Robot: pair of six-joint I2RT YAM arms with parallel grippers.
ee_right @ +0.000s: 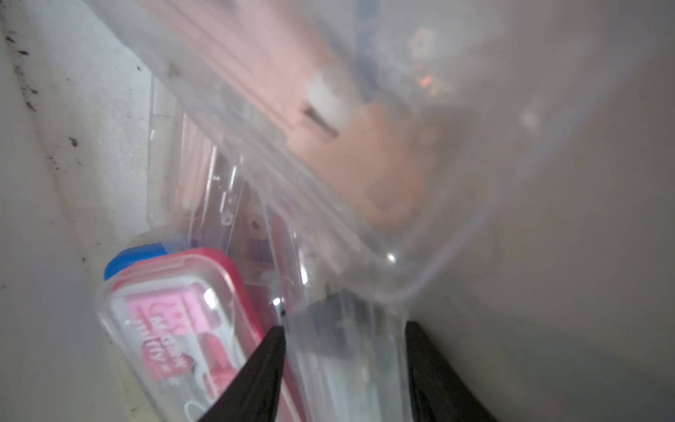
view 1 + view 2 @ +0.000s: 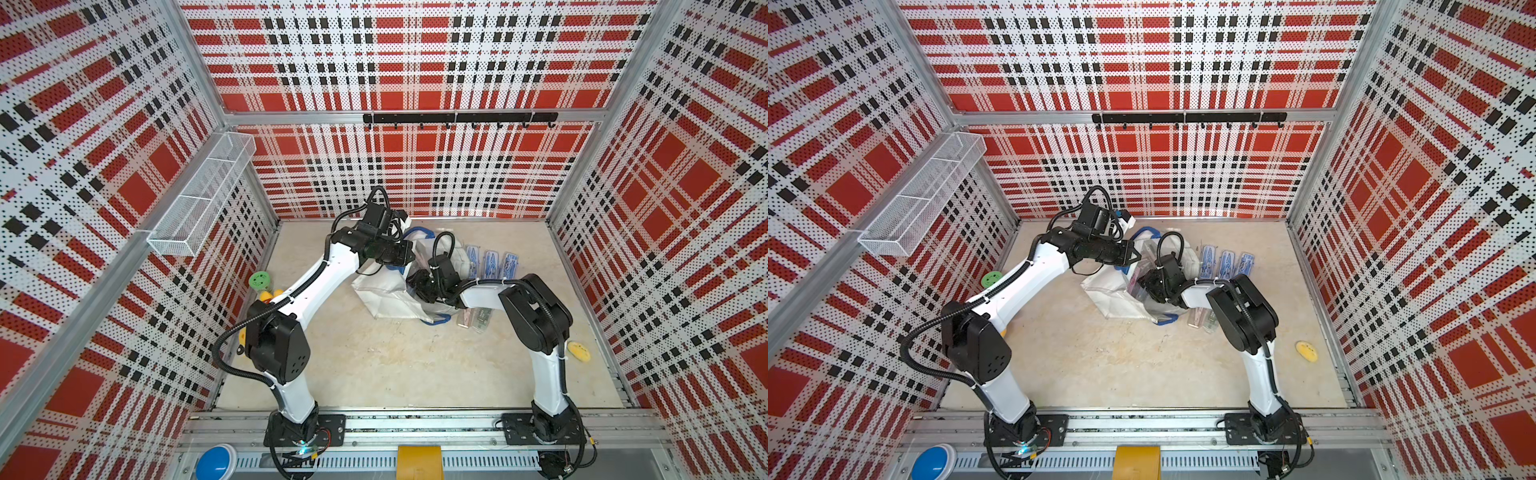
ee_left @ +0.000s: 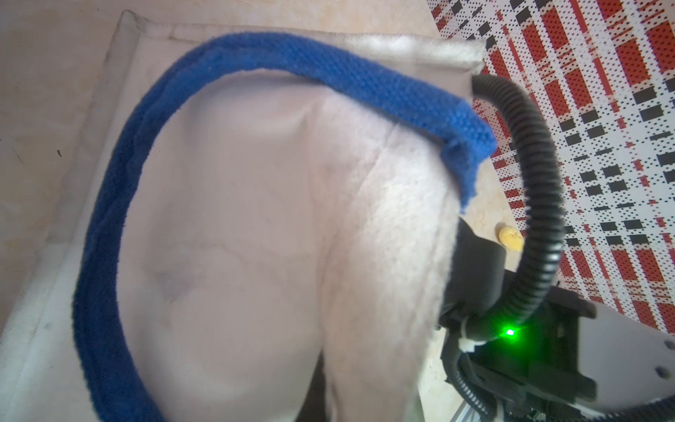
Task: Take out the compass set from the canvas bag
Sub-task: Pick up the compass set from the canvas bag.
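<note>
Inside the white, blue-handled canvas bag (image 2: 382, 291) pinched by the left gripper (image 2: 1122, 219), the right gripper (image 1: 345, 326) is closing on a clear plastic compass case (image 1: 347, 372) at its end: light, rigid, likely slippery.

2 white arms (image 2: 320, 278); black joints (image 2: 278, 345); corrugated black cables (image 2: 215, 353)

The clear case (image 1: 328, 182) between the right gripper's (image 1: 346, 325) fingers (image 1: 255, 380) is blurred, its contents unreadable. At mid-frame in both top views, the right arm (image 2: 440, 274) hides the canvas bag's (image 2: 378, 291) mouth.
</note>
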